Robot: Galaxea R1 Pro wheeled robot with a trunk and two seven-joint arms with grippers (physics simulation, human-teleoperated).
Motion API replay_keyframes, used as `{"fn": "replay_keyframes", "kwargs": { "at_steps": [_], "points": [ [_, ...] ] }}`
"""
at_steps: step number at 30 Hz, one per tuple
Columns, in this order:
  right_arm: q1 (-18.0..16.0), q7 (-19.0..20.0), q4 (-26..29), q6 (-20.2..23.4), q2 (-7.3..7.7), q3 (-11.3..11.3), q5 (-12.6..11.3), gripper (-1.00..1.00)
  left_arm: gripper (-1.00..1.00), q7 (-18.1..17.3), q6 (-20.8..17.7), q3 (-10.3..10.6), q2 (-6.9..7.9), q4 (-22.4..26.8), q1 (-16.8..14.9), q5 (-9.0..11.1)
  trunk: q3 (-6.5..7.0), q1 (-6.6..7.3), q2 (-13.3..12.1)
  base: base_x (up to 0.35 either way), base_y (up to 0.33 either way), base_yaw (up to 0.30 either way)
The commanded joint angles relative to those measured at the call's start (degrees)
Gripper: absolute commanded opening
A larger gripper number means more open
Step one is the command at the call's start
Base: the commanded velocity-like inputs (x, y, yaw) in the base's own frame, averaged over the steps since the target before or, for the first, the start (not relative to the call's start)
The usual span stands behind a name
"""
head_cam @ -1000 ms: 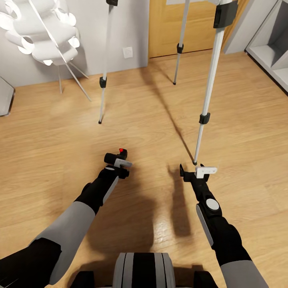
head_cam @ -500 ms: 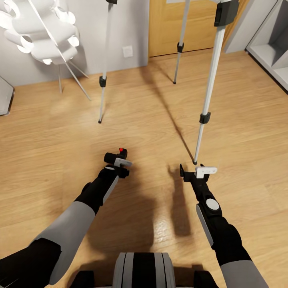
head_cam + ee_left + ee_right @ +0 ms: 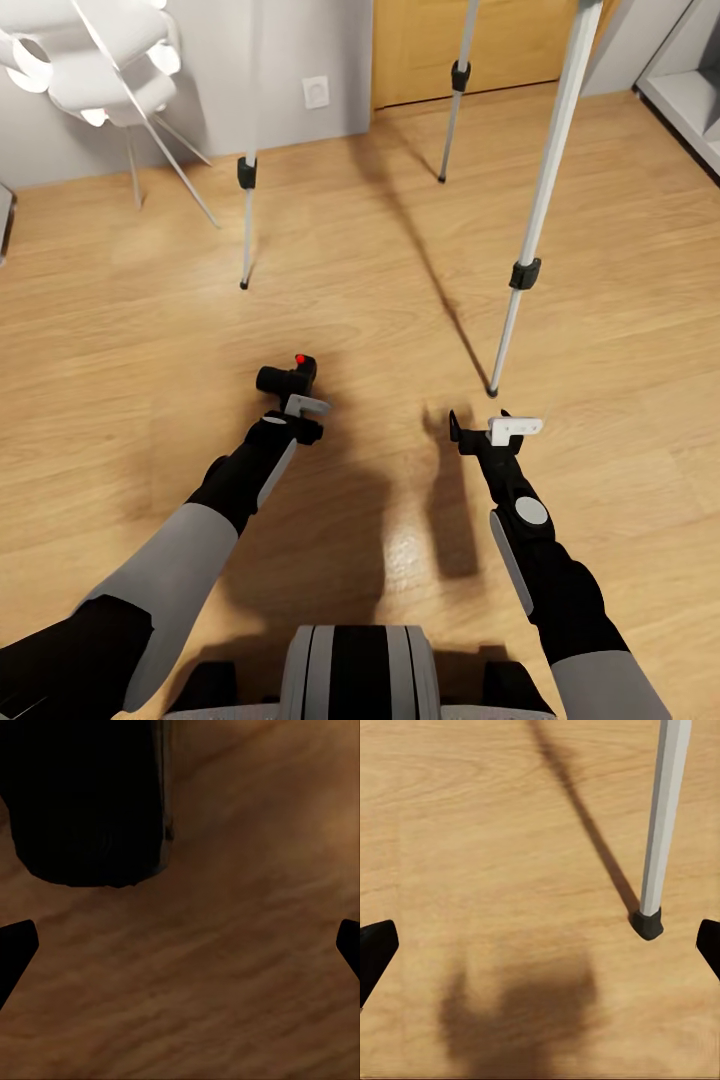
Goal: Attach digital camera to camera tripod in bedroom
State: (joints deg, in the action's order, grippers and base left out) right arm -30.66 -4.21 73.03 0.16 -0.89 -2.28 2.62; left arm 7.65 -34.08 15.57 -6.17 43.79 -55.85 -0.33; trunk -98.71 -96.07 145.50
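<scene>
Left pincer (image 3: 296, 403) is open just short of the small black red-buttoned digital camera (image 3: 288, 378); right pincer (image 3: 487, 424) hangs open. Grip and raise the camera toward the silver-legged camera tripod (image 3: 528, 262), avoiding its legs.

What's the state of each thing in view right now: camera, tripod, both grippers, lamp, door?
digital camera: resting on the floor by the left gripper, lens sideways, red button up.
camera tripod: standing, three feet on the wood floor, head out of frame.
left gripper: at the camera; open, not gripping it.
right gripper: open, empty, near the closest tripod foot.
floor lamp: upright by the wall.
wooden door: closed.
</scene>
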Motion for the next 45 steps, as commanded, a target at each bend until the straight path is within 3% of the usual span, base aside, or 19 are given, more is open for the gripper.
{"fn": "replay_keyframes", "kwargs": {
  "at_steps": [1, 45],
  "points": [
    [0.0, -0.4, 0.0, 0.0, 0.01, -0.1, 0.3, 1.0, 1.0, 0.3, -0.3, 0.2, 0.02, 0.1, 0.0, 0.0, -0.26, -0.01, 0.0, 0.0, 0.0, 0.0],
    [0.0, -0.4, 0.0, 0.0, 0.01, -0.1, 0.3, 1.0, 1.0, 0.3, -0.3, 0.2, 0.02, 0.5, 0.0, 0.1, -0.26, -0.01, 0.0, 0.033, 0.014, 0.0]
  ]
}}
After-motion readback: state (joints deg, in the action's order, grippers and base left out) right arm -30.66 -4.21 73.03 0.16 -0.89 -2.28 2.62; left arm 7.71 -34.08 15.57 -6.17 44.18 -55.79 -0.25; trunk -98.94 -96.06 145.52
